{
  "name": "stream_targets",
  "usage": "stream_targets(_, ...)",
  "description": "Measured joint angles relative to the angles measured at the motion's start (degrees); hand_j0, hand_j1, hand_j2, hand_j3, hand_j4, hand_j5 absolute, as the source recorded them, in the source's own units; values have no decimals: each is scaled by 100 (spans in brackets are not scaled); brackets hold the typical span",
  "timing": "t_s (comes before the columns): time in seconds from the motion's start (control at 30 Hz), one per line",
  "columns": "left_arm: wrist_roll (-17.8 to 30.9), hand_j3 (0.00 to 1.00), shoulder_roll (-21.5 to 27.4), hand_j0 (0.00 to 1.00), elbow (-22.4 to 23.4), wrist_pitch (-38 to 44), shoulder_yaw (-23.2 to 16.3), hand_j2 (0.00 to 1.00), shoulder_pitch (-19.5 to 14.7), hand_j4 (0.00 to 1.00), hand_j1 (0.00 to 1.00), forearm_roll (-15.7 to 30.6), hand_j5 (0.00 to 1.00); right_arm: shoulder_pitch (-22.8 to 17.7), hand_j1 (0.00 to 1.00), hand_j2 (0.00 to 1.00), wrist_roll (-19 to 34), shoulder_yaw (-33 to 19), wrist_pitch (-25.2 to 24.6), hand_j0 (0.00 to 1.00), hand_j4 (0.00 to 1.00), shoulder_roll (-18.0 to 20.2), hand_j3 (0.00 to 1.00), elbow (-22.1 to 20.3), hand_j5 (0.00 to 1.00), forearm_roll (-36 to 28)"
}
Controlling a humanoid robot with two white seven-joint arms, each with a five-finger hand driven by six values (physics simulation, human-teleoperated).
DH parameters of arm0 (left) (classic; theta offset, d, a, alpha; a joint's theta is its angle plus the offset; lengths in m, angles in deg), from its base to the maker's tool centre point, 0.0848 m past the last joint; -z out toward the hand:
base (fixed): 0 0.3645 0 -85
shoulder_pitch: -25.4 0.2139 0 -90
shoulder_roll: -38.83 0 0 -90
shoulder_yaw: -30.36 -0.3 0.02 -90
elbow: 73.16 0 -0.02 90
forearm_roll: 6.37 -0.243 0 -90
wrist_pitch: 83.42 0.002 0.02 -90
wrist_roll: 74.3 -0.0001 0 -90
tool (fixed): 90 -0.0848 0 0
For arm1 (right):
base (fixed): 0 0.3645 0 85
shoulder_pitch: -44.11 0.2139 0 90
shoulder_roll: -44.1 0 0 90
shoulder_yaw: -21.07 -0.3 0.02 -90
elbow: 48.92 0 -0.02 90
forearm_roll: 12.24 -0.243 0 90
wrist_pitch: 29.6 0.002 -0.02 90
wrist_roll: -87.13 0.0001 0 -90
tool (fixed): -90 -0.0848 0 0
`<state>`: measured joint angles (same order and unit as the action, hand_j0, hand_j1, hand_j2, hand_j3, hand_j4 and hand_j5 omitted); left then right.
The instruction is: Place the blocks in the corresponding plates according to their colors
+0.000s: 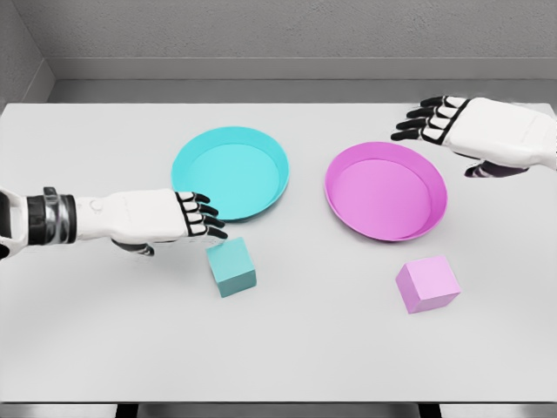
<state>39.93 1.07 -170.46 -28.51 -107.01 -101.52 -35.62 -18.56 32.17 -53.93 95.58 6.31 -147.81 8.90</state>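
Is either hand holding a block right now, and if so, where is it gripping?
Nothing is held. The left hand hovers open just up and left of the teal block, not touching it. The right hand is open beyond the pink plate.

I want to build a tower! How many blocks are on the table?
2. The teal block sits in front of the teal plate, near the left hand. The pink block sits in front of the pink plate. None looks hidden.

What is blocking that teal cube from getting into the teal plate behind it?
Nothing visible. The teal cube sits just in front of the teal plate, with only bare table between. The left hand hovers beside the cube, holding nothing.
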Motion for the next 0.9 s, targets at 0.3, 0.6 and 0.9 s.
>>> stream_targets(0.3,150,100,-582,100,61,-2,-285,100,-105,100,100,-36,100,-308,100,100,-1,360,-3,100,100,286,100,-154,100,13)
stream_targets(0.6,157,100,-659,100,63,116,-588,100,-105,100,100,184,100,-325,100,100,-1,953,-3,100,100,461,100,-181,100,22)
stream_targets(0.9,129,100,-763,100,59,871,-758,100,-105,100,100,259,100,-290,100,100,-1,1113,-4,100,100,822,100,-182,100,-3)
